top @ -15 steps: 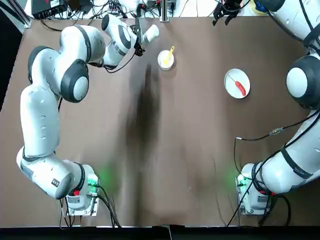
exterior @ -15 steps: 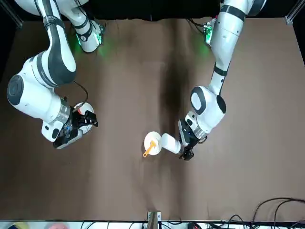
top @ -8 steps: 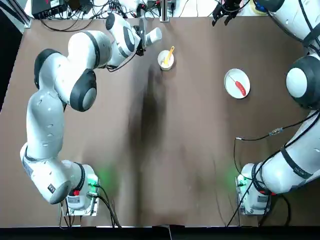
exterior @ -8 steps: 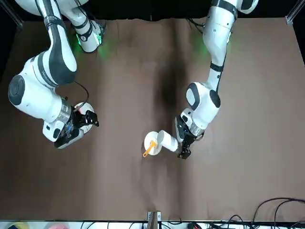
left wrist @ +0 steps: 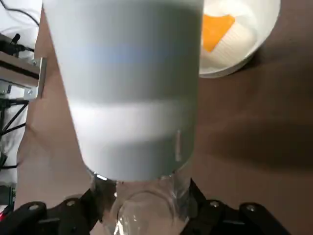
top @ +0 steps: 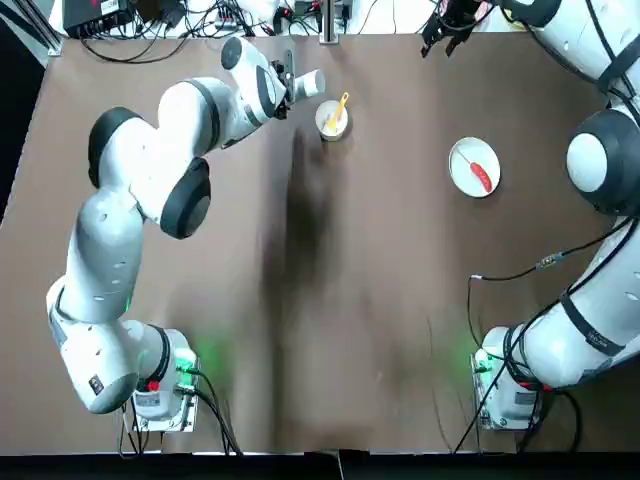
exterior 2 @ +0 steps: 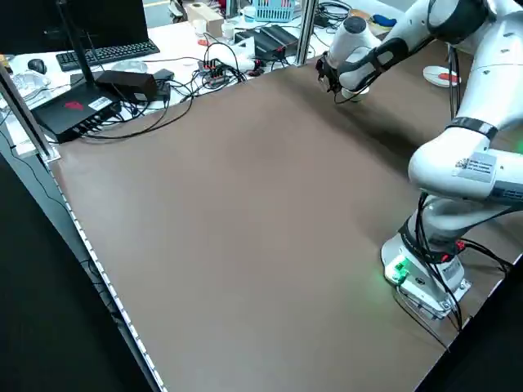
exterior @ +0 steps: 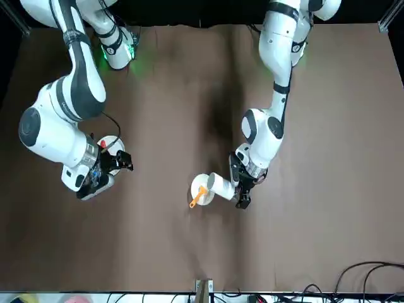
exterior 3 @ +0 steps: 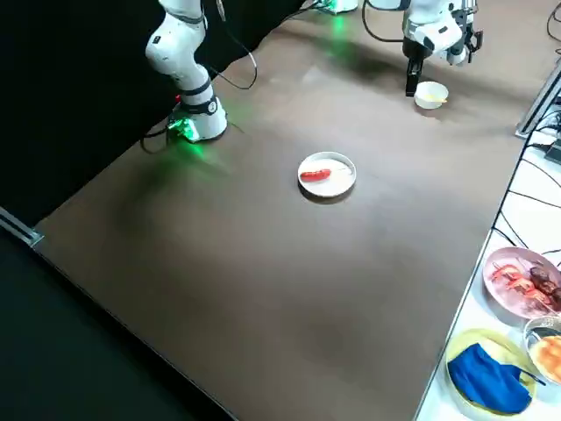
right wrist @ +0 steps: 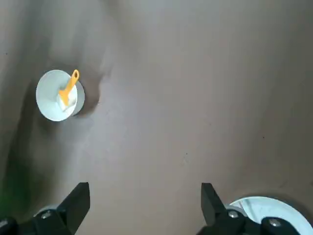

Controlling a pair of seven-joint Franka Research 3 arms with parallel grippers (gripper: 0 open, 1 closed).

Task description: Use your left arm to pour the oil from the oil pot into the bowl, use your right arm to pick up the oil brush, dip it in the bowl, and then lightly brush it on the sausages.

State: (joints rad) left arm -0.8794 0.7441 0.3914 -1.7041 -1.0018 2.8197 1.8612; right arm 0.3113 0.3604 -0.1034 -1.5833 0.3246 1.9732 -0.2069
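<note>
The black two-finger left gripper (left wrist: 142,211) is closed on the white-topped clear oil pot (left wrist: 132,98) — its white end points toward the small white bowl (left wrist: 271,24), just beside it.

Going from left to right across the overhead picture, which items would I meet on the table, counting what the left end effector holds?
Oil pot in the left end effector, white bowl, white plate

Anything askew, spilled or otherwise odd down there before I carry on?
Nothing looks spilled or damaged. The left gripper holds the oil pot tipped beside the bowl, which suits pouring. The oil brush already leans in the bowl, handle over the rim; the right gripper is open and empty.
</note>
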